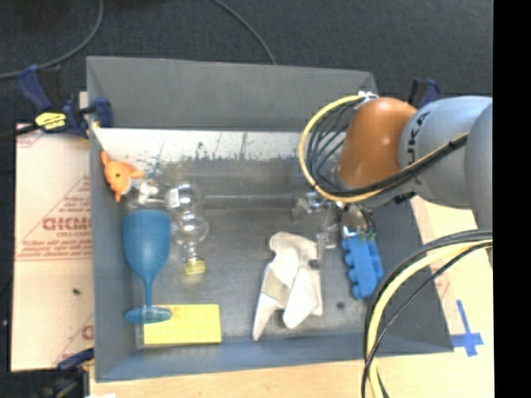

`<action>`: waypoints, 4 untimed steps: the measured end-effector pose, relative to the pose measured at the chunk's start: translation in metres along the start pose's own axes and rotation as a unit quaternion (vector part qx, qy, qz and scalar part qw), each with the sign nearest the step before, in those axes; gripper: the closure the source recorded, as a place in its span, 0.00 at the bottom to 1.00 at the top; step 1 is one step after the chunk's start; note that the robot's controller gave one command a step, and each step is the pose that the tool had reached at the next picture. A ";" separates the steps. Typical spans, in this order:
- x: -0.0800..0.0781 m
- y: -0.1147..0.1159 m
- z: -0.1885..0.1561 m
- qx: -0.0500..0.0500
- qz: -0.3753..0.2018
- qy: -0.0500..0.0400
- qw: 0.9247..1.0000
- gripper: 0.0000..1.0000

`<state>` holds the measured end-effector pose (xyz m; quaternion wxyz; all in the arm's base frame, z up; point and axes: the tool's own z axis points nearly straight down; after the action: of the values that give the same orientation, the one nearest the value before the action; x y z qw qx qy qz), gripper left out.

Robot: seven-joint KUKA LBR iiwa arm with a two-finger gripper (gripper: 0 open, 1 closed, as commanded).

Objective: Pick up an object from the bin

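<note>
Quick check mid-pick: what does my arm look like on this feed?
A rounded silver-grey arm with dark lettering near the wrist, a glossy orange cover, yellow and black cables looped around it, and a small metal end effector at its tip.

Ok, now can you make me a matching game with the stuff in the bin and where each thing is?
Things:
1. blue plastic goblet
2. orange toy fish
3. white crumpled cloth
4. blue knobbly plastic brick

Places:
A. top left corner of the bin
B. right side, next to the hand
C. lying on the left, foot by the flat yellow rectangular pad
D. middle, near the bottom wall

Pairs: 1-C, 2-A, 3-D, 4-B
</note>
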<state>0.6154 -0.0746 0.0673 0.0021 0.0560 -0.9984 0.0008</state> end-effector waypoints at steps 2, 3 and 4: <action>0.039 0.031 -0.034 -0.001 0.085 0.000 0.996 0.00; 0.029 0.045 -0.011 0.003 -0.164 -0.007 0.986 0.00; 0.113 0.093 -0.008 0.002 -0.090 -0.016 0.996 1.00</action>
<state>0.4924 0.0056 0.0755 -0.0138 0.1457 -0.9892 0.0020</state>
